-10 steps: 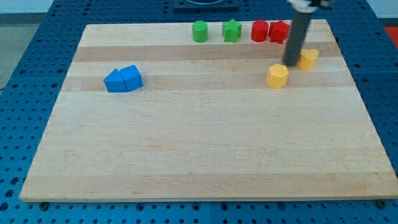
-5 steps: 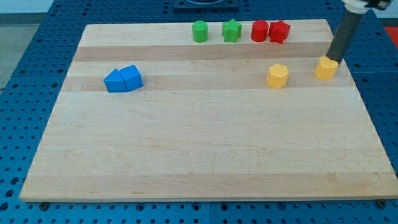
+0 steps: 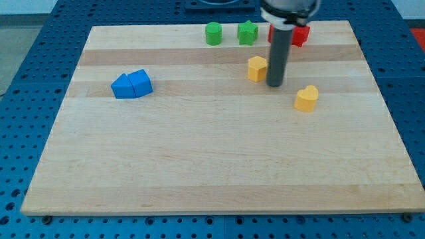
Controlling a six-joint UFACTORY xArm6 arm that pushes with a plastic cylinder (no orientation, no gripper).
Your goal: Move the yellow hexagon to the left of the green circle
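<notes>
Yellow hexagon [image 3: 257, 68] lies near the view's top of the wooden bench [image 3: 199, 159], right of and below the green circle [image 3: 213, 33]. My tip [image 3: 275, 84] stands just at its right. No pincer exists. The block looks light, hard and likely slides easily; I would push its right face.

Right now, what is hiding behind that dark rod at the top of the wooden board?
A red block is mostly covered by the dark rod; its shape cannot be made out. Only part of a second red block shows on the rod's right.
</notes>
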